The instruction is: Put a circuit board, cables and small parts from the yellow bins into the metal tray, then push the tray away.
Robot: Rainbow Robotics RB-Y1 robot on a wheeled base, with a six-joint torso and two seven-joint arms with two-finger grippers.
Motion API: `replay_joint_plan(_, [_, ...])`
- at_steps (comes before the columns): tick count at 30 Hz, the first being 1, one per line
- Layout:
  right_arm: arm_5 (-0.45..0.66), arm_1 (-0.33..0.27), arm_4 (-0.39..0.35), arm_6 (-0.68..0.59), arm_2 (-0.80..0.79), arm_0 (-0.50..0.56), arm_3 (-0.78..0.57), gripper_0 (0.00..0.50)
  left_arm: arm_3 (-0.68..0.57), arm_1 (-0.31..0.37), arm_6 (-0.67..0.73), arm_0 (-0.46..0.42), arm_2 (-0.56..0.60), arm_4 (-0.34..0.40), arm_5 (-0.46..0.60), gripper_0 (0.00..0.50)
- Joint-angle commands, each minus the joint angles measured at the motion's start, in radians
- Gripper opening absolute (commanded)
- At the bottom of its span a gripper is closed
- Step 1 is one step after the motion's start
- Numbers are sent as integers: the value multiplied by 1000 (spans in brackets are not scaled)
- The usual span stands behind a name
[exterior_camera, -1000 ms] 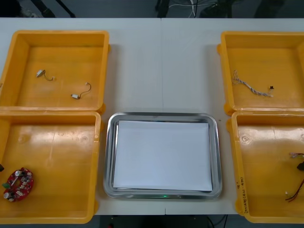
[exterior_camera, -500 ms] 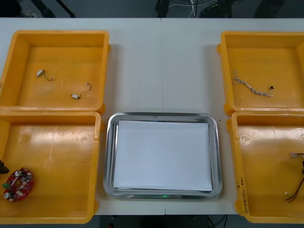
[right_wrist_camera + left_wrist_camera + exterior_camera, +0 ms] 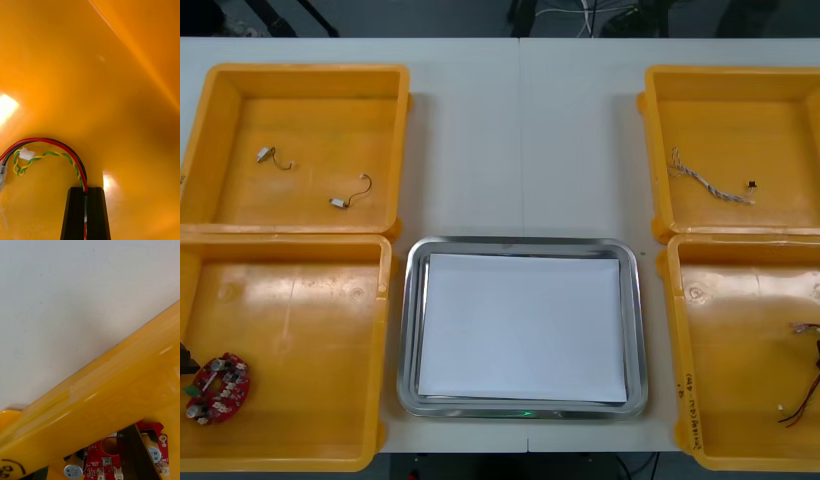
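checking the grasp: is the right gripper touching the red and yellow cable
Touching. The right wrist view shows the right gripper shut on the red and yellow cable.

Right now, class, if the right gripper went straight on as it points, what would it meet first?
Probably the bin floor, just past the cable that the right gripper is shut on.

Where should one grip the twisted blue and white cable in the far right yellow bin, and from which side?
Probably take the twisted blue and white cable at its middle, from above, pincer closing across it: it lies flat and slanted in the yellow bin.
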Motion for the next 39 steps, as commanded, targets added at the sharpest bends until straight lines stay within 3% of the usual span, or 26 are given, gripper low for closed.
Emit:
replay_joint_plan(1, [123,4,-3,-23,-86,-9,-83,0,1,-10,-19,30,-24,-18,-15,500])
replay_joint_plan(23, [522,-91,28,-19,-234,-100,-377,0,15,-10,-19,32,-66,-36,-22,500])
replay_joint_plan(24, [535,-92,26,-19,-242,-106,-389,0,16,-10,-19,32,-67,-38,-22,412])
replay_joint_plan(25, [551,-97,22,-17,-247,-111,-403,0,16,-10,-20,32,-69,-39,-22,235])
replay_joint_plan(26, [557,-100,20,-16,-247,-115,-408,0,15,-11,-20,32,-69,-39,-22,153])
replay_joint_plan(27, [569,-106,17,-14,-247,-123,-417,0,15,-10,-23,32,-69,-41,-22,5])
replay_joint_plan(39, [588,-200,-69,12,-257,-203,-439,0,15,-10,-25,33,-69,-39,-22,1])
